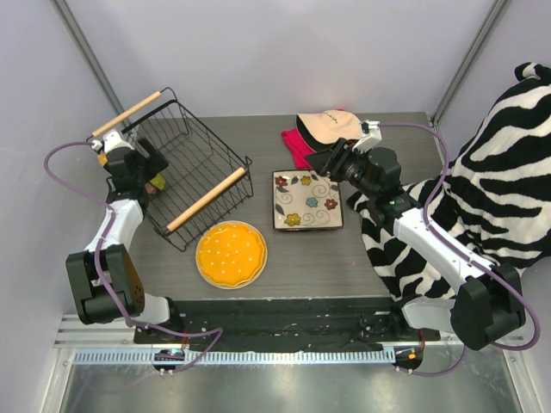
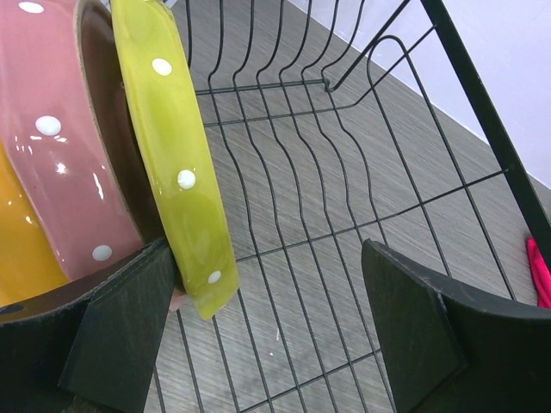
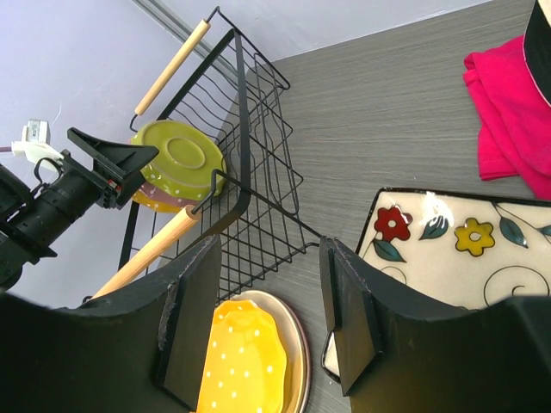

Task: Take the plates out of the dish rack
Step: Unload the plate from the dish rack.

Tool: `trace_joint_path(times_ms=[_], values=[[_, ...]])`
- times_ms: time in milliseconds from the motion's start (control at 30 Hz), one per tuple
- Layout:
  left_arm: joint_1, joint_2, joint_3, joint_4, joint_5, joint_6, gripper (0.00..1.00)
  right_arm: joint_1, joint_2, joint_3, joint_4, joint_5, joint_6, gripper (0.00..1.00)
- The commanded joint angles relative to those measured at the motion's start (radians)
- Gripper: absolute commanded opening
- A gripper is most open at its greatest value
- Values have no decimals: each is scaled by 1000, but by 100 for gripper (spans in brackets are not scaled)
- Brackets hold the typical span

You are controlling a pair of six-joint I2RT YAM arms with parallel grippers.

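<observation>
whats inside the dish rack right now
A green plate, a pink plate behind it and an orange edge behind that, bunched at one end of the dish rack. Anything further back is covered by them.

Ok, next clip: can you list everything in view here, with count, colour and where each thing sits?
dish rack: one, black wire with wooden handles, left of the table.
plates in the rack: three, green plate, pink plate, orange-yellow plate, leaning together at one end.
plates on the table: two, orange plate stacked on cream plate, in front of the rack.
square plate: one, cream with flowers, mid-table.
cloth: one, pink, behind the square plate.
cap: one, cream and black, on the cloth.
striped fabric: one, black and white, right side.
left gripper: one, black, open at the green plate's rim.
right gripper: one, black, open and empty, over the square plate's far edge.
</observation>
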Motion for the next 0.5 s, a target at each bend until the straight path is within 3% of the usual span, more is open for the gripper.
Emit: trace_joint_path(times_ms=[0, 467], values=[[10, 37, 15, 30, -59, -1, 93, -6, -33, 4, 53, -10, 3, 57], [11, 133, 65, 19, -165, -50, 84, -10, -20, 9, 48, -8, -5, 57]])
